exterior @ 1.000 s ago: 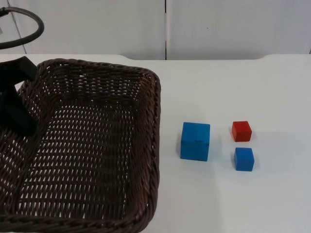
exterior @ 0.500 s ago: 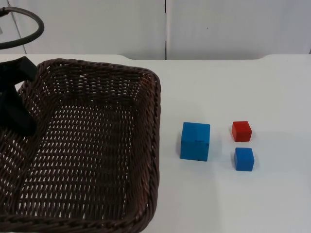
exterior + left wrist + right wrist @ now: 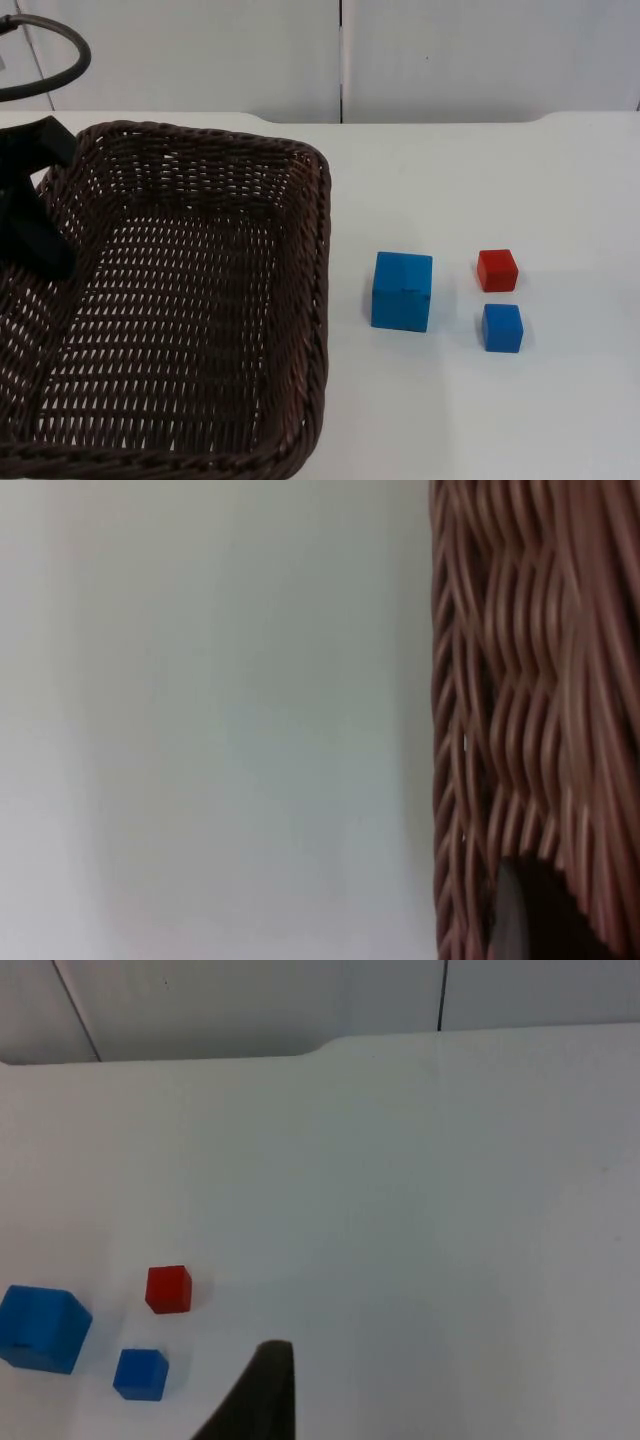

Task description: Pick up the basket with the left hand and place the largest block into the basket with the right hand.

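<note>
A dark brown wicker basket takes up the left of the top view, raised and close to the camera. My left gripper is at its left rim, shut on the rim, and the left wrist view shows the weave right against it. The largest block, a big blue cube, sits on the table just right of the basket, also seen as the big blue cube in the right wrist view. My right gripper moves well away from the blocks, above bare table.
A small red cube and a small blue cube lie right of the big one, seen again as the red cube and small blue cube. The white table ends at the grey partition wall.
</note>
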### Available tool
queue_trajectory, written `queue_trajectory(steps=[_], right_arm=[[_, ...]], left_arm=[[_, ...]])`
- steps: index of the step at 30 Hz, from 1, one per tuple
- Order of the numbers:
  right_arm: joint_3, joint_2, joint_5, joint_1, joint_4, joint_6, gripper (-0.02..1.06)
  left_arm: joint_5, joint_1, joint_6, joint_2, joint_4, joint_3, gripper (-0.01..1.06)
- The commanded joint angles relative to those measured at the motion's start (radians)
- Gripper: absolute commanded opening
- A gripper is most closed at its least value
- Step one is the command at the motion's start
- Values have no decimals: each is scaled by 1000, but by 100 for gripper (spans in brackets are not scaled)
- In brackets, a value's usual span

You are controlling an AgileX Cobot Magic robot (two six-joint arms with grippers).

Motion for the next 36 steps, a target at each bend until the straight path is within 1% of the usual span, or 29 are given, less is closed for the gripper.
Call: queue_trajectory(steps=[1, 6, 7, 8, 11, 16, 21, 23, 26, 27, 31, 32, 36], right_arm=[[-19, 47, -28, -5, 3, -17, 105], [-73, 204, -42, -5, 18, -61, 105], [-73, 204, -42, -5, 18, -61, 105], [-90, 246, -49, -5, 32, -98, 105], [-113, 326, -73, -5, 45, -133, 105], [-138, 401, -104, -5, 55, -174, 105], [-156, 447, -117, -5, 57, -207, 105], [-174, 476, -121, -3, 67, -240, 105], [-193, 513, -123, -3, 126, -344, 105], [-193, 513, -123, -3, 126, -344, 105], [-206, 576, -125, -3, 236, -497, 105], [-206, 576, -125, -3, 236, -497, 105], [-206, 644, -121, -2, 373, -623, 105]], left_arm=[[9, 0, -1, -14, -19, -2, 0], [9, 0, -1, -14, -19, -2, 0], [9, 0, -1, -14, -19, -2, 0], [9, 0, -1, -14, -19, -2, 0], [9, 0, -1, -14, -19, -2, 0], [9, 0, -1, -14, -17, -2, 0], [9, 0, -1, -14, -17, -2, 0], [9, 0, -1, -14, -17, -2, 0], [9, 0, -1, -14, -17, -2, 0], [9, 0, -1, -14, -17, -2, 0], [9, 0, -1, -14, -17, -2, 0], [9, 0, -1, -14, -17, -2, 0], [9, 0, -1, -14, -10, -2, 0]])
